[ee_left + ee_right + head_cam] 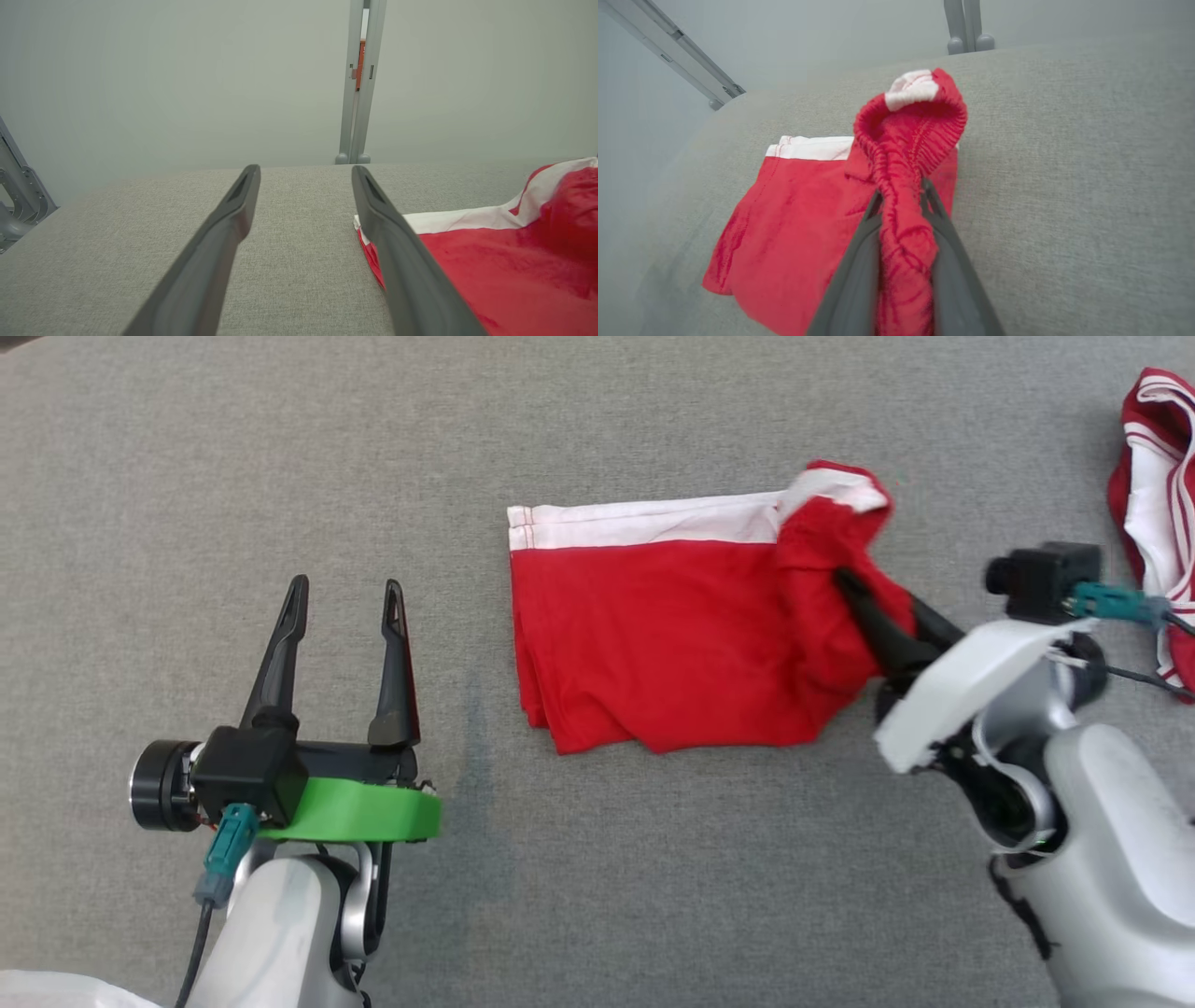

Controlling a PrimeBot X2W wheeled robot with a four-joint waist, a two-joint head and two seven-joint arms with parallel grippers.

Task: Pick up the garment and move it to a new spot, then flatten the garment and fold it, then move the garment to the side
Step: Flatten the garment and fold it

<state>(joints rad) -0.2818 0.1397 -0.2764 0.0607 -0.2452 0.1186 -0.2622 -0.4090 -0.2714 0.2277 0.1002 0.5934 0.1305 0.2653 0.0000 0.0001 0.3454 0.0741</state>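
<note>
now right pincer (901,196) pinches the red garment's (653,635) waistband.

In head view, tips of right gripper (859,583) jaws are buried in bunched garment (653,635) fabric, so exact grip pt can't be read there. 2nd red-and-white cloth (1153,504) is cut off by that view's right edge. Orange bit (360,63) btwn 2 grey posts (348,116) in left wrist view is too small to ID.

You've got a grey woven-fabric surface (280,448) w/ 2 items on it. Red garment (653,635) lies approx centre, white band along far edge, right end bunched & raised. Red-and-white cloth (1153,476) sits crumpled at far-right edge, well apart.
</note>
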